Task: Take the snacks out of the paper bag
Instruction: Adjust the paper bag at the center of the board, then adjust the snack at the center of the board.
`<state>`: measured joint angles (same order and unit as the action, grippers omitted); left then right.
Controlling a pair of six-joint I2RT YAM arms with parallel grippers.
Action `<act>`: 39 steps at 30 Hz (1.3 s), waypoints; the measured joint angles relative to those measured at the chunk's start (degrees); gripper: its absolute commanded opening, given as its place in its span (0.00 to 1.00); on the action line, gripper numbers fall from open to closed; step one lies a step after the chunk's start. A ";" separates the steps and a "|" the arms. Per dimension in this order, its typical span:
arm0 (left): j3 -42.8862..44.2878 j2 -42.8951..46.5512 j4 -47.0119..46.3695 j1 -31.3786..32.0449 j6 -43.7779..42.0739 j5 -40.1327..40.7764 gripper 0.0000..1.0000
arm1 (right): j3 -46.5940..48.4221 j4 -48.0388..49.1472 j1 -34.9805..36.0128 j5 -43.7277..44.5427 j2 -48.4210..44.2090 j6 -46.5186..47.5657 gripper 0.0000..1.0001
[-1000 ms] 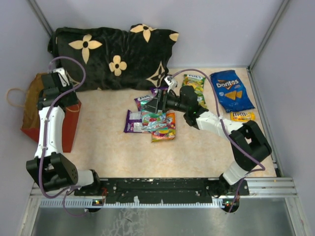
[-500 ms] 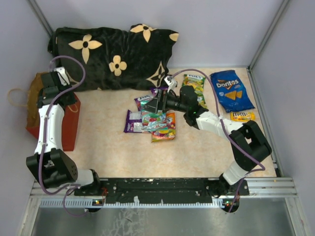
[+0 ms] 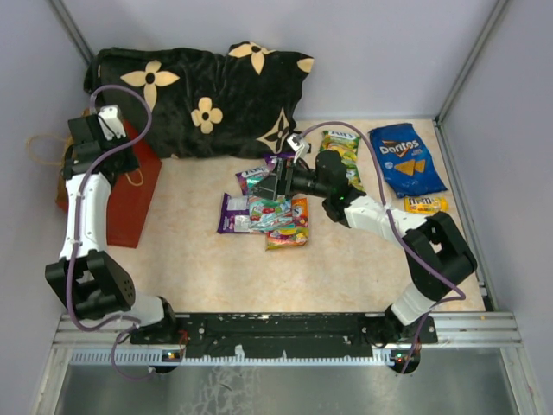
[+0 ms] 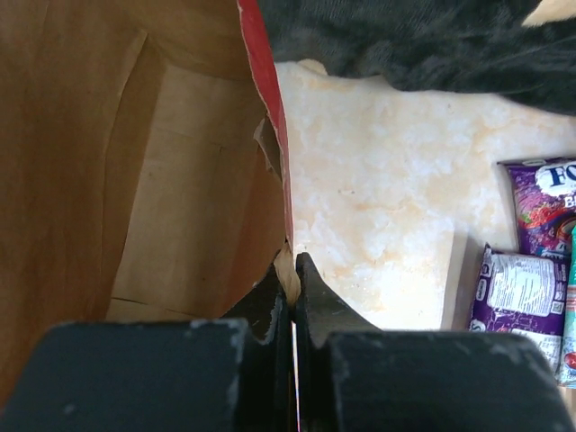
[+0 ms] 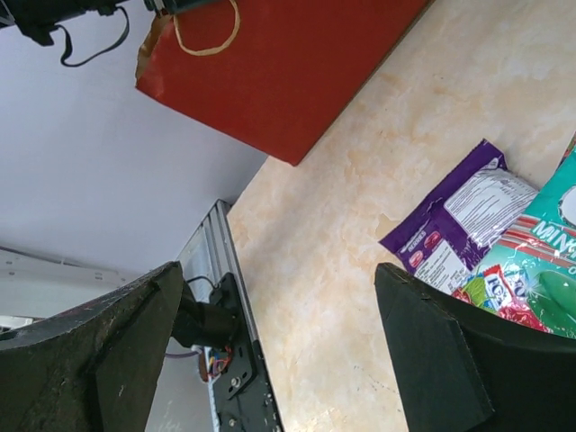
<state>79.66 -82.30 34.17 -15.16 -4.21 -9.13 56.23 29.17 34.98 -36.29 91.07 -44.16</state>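
Compared with a second before, the left gripper had gone from part-open to fully closed. Its jaws now pinched the top rim of the red paper shopping bag, one finger on the red outside and the other on the brown kraft inside. The bag had shifted toward 12 o'clock and lay tilted with a red side facing up, at the 9 o'clock edge of the beige marbled tabletop. A tan cord loop handle stuck out at its 9 o'clock. The right arm had not moved.

The black flower-patterned pillow lay along 11 to 12 o'clock, just beside the bag's upper corner.

At the table's centre sat a pile of snacks, with purple candy pouches on its 9 o'clock side and a teal pouch in the middle. The right gripper hung over the pile's 12 o'clock end, spread wide and holding nothing, and its body hid part of the packets. A green pouch lay at 1 o'clock, the blue Doritos chip bag at 2 o'clock and the small yellow M&M's packet near 3 o'clock. All of these were outside the bag.
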 measured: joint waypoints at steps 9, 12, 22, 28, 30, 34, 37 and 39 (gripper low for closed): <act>2.60 -2.89 -0.52 0.00 0.02 -0.28 0.67 | 0.00 -1.53 0.00 -0.44 -0.61 1.14 0.99; 5.20 -4.39 0.79 0.02 1.01 -1.05 1.00 | -0.11 -4.48 0.00 1.46 -2.21 3.08 0.99; 7.78 7.69 -6.01 13.84 10.64 0.13 1.00 | -5.64 -14.05 0.00 16.17 -12.70 6.16 0.99; 2.49 15.58 -13.94 28.33 14.56 1.27 1.00 | -7.13 -21.38 0.00 22.84 -13.42 6.05 0.99; -1.27 15.78 -15.67 31.45 16.06 1.20 1.00 | -7.13 -23.08 0.00 23.96 -13.42 6.21 0.99; -14.23 14.23 -18.91 35.58 19.80 -0.52 1.00 | -7.23 -24.94 -0.20 25.31 -13.40 7.41 0.91; -23.43 12.94 -19.15 37.40 22.84 -3.34 1.00 | -7.74 -24.35 -1.07 22.95 -12.72 9.70 0.86; -28.59 12.59 -20.00 38.56 24.87 -5.86 1.00 | -7.74 -23.47 -2.27 20.28 -10.95 11.56 0.82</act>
<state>51.07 -69.71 14.17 23.40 20.67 -14.98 48.49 5.69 32.71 -16.01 80.12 -32.60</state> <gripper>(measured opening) 0.998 0.867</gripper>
